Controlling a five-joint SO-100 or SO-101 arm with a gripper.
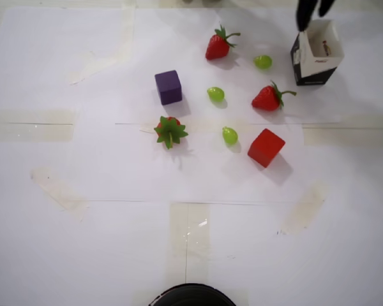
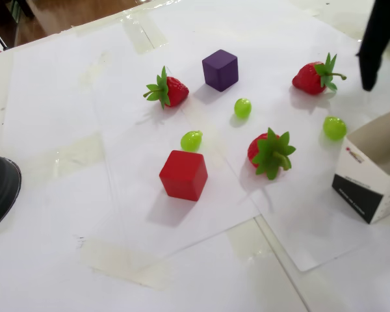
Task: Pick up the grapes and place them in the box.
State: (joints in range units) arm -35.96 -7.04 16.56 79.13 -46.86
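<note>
Overhead view shows the black two-fingered pincer (image 1: 311,18) hanging at the far right edge of the white paper-covered table (image 1: 83,242), just beyond the open mouth of the small upright carton box with white inner walls and black-and-white printed sides (image 1: 304,60); I judge it sits there because that is near the drop point for each fruit. Its two dark fingers appear parted with nothing visible between them, so I read it as released, though only its tips show. Three small glossy light-green oval grapes lie free on the table: one (image 1: 263,61) just beside the box toward the far edge, one (image 1: 216,94) near the middle beside the purple cube (image 1: 168,87), and one (image 1: 230,136) nearer the front, next to the red cube (image 1: 265,147). A small reddish mark shows inside the box; whether a grape is in there I cannot tell. Three red strawberries with green leafy tops (image 1: 217,46) (image 1: 268,97) (image 1: 170,131) are scattered among the grapes, probably as distractors. In the fixed view the pincer (image 2: 376,45) is only a dark shape at the upper right, just beyond the box (image 2: 370,179), with the nearest grape (image 2: 335,127) close beside it, likely the easiest next pick.
</note>
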